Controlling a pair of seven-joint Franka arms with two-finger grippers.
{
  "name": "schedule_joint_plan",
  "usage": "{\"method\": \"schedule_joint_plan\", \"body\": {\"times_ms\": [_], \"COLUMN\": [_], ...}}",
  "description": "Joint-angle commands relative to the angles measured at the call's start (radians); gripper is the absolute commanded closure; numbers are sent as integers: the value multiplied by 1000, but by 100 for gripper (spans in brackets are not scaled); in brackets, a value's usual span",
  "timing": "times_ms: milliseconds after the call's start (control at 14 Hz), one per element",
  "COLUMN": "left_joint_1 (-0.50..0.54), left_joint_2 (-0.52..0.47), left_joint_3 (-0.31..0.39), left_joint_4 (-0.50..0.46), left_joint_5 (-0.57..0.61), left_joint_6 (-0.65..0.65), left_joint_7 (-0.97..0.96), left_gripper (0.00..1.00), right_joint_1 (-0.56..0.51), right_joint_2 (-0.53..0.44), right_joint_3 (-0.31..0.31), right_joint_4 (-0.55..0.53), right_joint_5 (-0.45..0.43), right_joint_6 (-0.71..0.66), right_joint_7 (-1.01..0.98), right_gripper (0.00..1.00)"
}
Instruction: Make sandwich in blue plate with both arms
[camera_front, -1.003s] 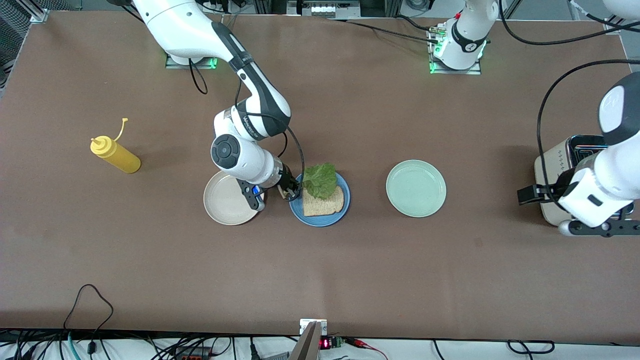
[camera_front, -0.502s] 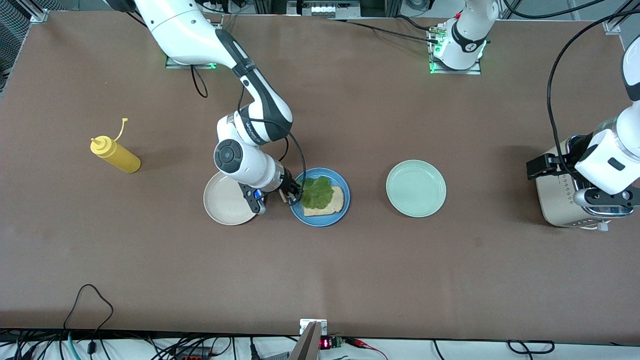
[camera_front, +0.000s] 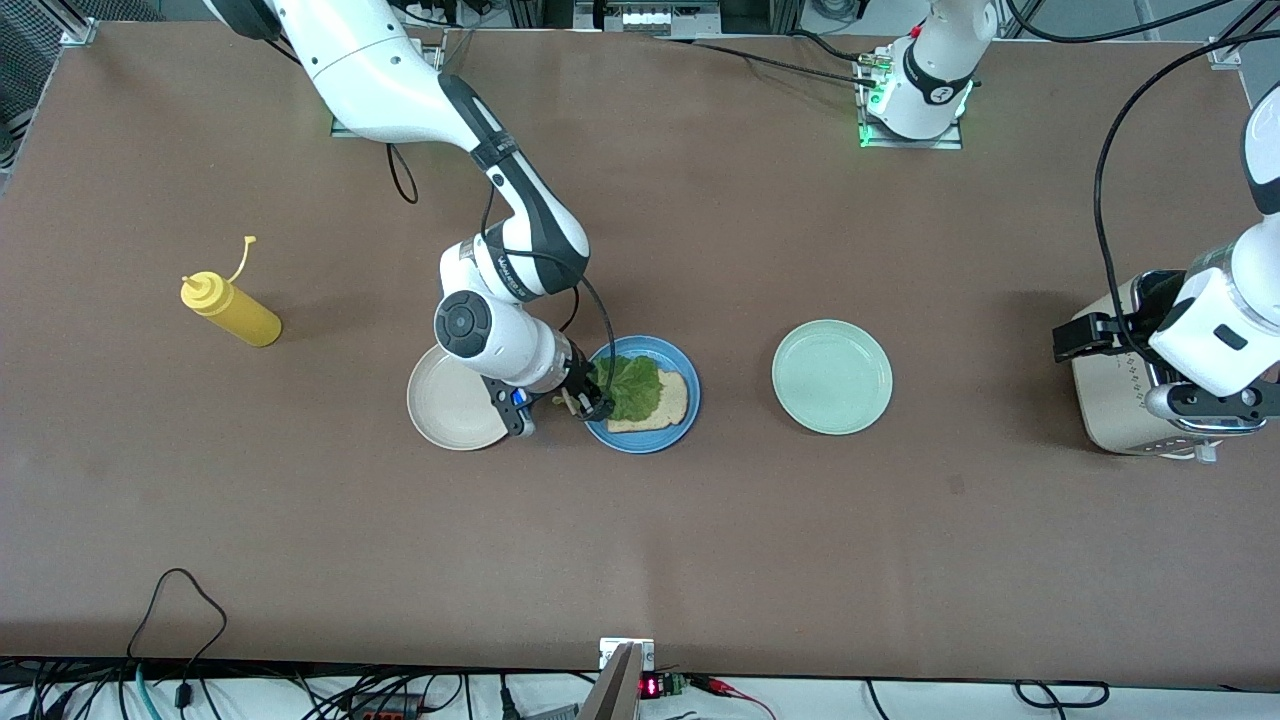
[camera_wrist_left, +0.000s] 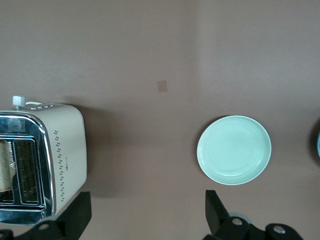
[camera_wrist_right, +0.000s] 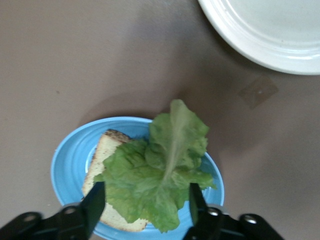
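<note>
Bottle: yellow squeeze bottle (camera_front: 230, 311) is lying on the table (camera_front: 640, 540), well apart from the right tool, toward the right arm's end.
Beige plate: beige plate (camera_front: 450, 403) is sitting bare, just beside the right tool.
Right tool: right tool (camera_front: 583, 402) is hanging low over the blue plate's rim with its fingers (camera_wrist_right: 95, 205) now standing apart, released, where a second ago it was clenched on the leaf held above the plate.
Sandwich: lettuce leaf (camera_wrist_right: 167, 172) is now lying flat on the bread slice (camera_front: 662, 405) in the blue plate (camera_front: 640, 441), directly under the right tool, part of it overhanging the slice.
Meaning: lettuce step is looking done; a second slice is still missing.
Green plate: pale green plate (camera_wrist_left: 234, 150) is sitting bare between both tools.
Left tool: left tool (camera_wrist_left: 145, 216) is hovering released beside the toaster (camera_wrist_left: 42, 162), its fingers spread wide and gripping nothing.
Toaster slot: bread is seemingly showing inside, likely the next pick.
</note>
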Motion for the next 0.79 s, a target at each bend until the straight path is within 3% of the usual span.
{"method": "schedule_joint_plan", "body": {"times_ms": [0,72,215,358,573,717], "left_joint_1": [-136,-156,-155,-156,-156,-150], "left_joint_2": [-52,-85,-154,-202,-222,-246], "left_joint_3": [236,295,305,305,303,300], "left_joint_4": [-53,-112,-226,-293,-308,-343], "left_joint_5": [-130,-201,-208,-206,-206,-206], "left_joint_6": [47,95,188,195,112,104], "left_joint_7": [81,109,120,110,107,104], "left_gripper": [0,0,0,0,0,0], "right_joint_1": [-21,-36,-89,-142,-216,-236], "right_joint_2": [-61,-84,-155,-212,-298,-351], "right_joint_3": [-9,-11,-11,-11,-18,-35], "right_joint_4": [11,13,11,8,-6,-9], "right_joint_5": [-43,-52,-67,-69,-79,-160], "right_joint_6": [-37,-80,-181,-290,-525,-657], "right_joint_7": [-14,-25,-118,-228,-362,-437], "right_gripper": [0,0,0,0,0,0]}}
